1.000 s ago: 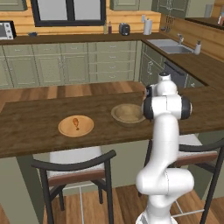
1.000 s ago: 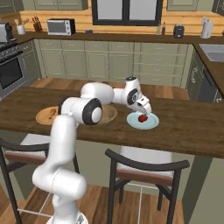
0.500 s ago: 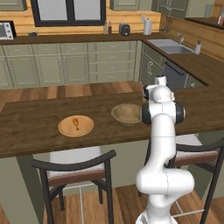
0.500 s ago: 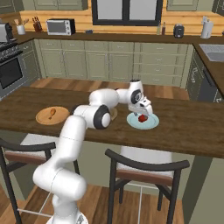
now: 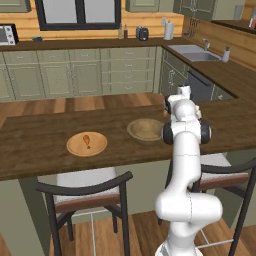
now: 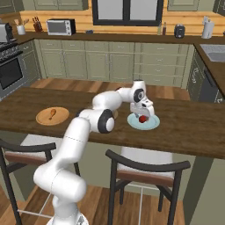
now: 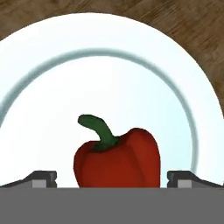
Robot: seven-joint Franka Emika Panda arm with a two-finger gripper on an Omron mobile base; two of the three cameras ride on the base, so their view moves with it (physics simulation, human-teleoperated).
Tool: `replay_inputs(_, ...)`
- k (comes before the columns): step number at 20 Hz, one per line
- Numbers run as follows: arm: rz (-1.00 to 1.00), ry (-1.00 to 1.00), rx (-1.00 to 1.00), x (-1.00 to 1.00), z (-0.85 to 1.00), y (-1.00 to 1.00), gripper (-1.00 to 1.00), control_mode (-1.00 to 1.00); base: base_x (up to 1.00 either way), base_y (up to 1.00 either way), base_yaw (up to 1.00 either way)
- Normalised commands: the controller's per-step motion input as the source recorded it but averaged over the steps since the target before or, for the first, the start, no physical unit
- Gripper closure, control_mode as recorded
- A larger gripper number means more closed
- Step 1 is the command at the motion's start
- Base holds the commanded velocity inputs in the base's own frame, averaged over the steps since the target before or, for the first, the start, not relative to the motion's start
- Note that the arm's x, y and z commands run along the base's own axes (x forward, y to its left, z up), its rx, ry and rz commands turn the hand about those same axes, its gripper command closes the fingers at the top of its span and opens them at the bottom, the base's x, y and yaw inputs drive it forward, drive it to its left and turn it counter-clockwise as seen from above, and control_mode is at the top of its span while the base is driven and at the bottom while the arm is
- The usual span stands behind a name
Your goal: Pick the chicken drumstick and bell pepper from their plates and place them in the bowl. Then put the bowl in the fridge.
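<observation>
The gripper (image 7: 112, 181) hangs low over the pale teal plate (image 7: 52, 87), jaws spread wide either side of the bell pepper (image 7: 118, 159), evidently lining up a pinch; the chicken drumstick (image 5: 86, 141) waits on its wooden plate (image 5: 75, 148); the bowl (image 5: 145, 131) sits between.

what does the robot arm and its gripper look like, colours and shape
The arm is glossy white, built of rounded tubular links with dark grey discs at the joints. Its hand is a white block with dark trim. The gripper ends in two small dark grey finger tips with flat squared ends. No cables show.
</observation>
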Motion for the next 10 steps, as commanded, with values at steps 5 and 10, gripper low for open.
replay_inputs(5, -0.07, 0.0, 0.0, -0.42, -0.31, 0.03, -1.0, -1.0, 0.0, 0.0, 0.0)
replay_inputs(10, -0.04, 0.0, 0.0, 0.06, -0.36, 0.12, 1.0, -1.0, 0.0, 0.0, 0.0)
